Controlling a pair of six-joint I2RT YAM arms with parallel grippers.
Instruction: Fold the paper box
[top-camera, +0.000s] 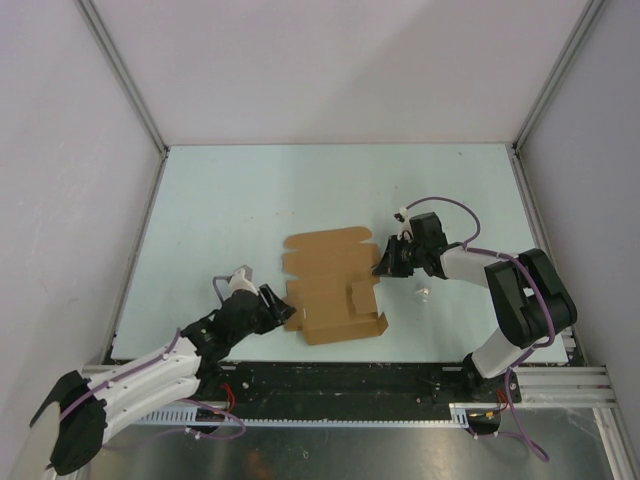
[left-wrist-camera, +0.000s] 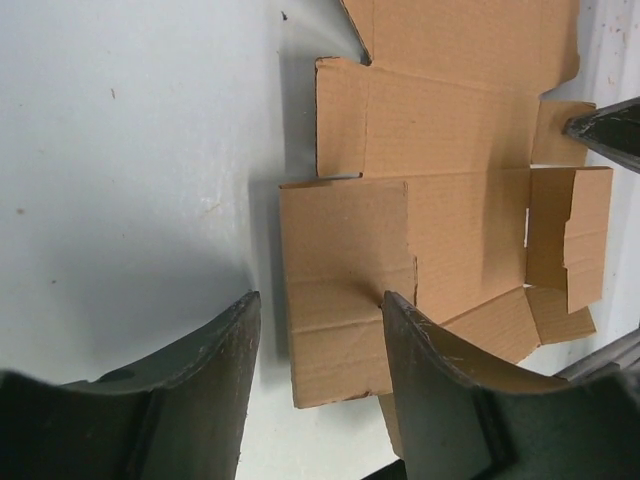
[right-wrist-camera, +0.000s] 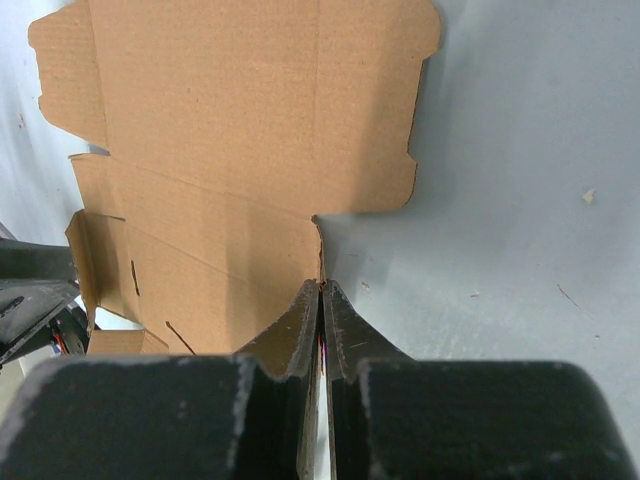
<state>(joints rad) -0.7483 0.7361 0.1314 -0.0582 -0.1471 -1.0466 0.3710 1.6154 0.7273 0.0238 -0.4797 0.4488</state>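
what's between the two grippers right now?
The paper box, mostly flat, spans the gap between left gripper and right gripper; top view shows it.

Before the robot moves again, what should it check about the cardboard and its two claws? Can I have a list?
1. Both arms reach the paper box: ok, a gripper sits at each side.
2. The left gripper is open, one finger on each side of a flap's edge: ok.
3. The right gripper is shut at the sheet's edge: ok.
4. The right gripper is really pinching card: cannot tell.
5. The clear scrap is off the sheet: ok.
6. Box folded: not ok, mostly flat.
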